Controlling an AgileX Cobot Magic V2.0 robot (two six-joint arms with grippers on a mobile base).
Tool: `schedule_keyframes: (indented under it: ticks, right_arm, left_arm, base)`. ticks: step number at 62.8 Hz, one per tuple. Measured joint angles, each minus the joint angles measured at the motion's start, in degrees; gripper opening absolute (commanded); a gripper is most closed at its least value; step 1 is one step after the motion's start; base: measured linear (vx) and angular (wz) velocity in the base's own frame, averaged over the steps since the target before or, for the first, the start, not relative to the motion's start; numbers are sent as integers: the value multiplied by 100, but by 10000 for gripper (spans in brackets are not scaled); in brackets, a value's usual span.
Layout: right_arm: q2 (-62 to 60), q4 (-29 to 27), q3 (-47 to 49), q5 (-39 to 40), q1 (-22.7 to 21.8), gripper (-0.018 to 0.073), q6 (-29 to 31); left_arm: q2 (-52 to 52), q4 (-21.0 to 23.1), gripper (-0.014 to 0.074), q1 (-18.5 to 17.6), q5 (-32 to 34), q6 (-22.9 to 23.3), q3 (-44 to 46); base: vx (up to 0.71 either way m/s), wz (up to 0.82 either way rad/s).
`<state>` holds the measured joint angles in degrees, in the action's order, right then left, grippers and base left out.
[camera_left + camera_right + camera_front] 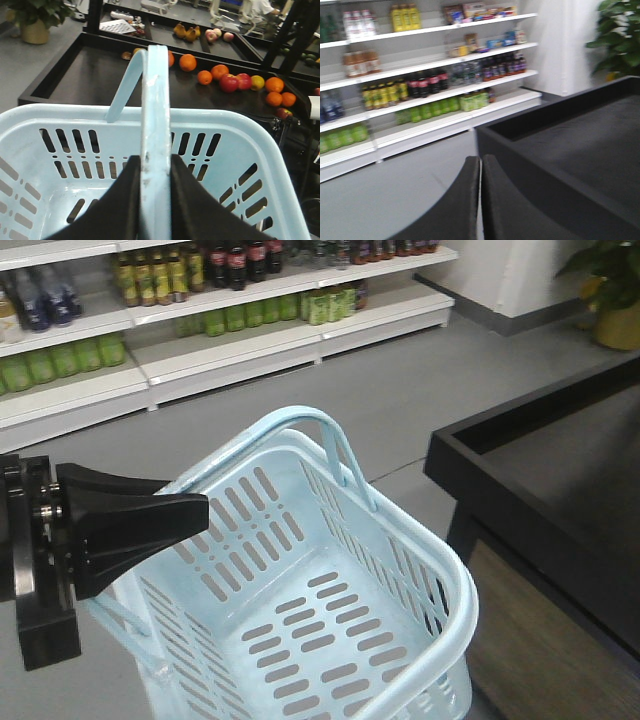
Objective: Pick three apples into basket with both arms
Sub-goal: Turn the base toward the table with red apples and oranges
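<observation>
- We could clip the black raised-edge display table (90,80) reaching over.
- Our empty pale blue slotted plastic basket (452,585) may swing.
- Our left gripper (155,200) pinches its handle (155,100); slipping drops it.
- Our right gripper (481,200) is pressed together, empty.
- The round dark-red apples (229,83) on that table may roll.

Pale blue rectangular plastic basket (455,585), slotted walls and bottom. Black wedge-shaped fingers (130,525). Black flat bench (90,75). Bright orange round oranges (188,62), dark red round apple (229,83). Grey floor (380,390).

One basket (452,585), two swing handles (155,100), two tools (480,162), at least seven oranges (188,62).
</observation>
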<state>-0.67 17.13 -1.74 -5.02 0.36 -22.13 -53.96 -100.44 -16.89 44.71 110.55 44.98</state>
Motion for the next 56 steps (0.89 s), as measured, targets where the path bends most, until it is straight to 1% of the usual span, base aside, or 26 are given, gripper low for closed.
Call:
schedule_keyframes:
  ticks: [28, 56]
  right_arm:
    - [0, 0, 0, 0, 0, -4, 0]
    - [0, 0, 0, 0, 0, -4, 0]
  left_arm:
    - [0, 0, -6, 0, 0, 0, 0]
    - [0, 0, -6, 0, 0, 0, 0]
  base:
    - [13, -70]
    - [10, -61]
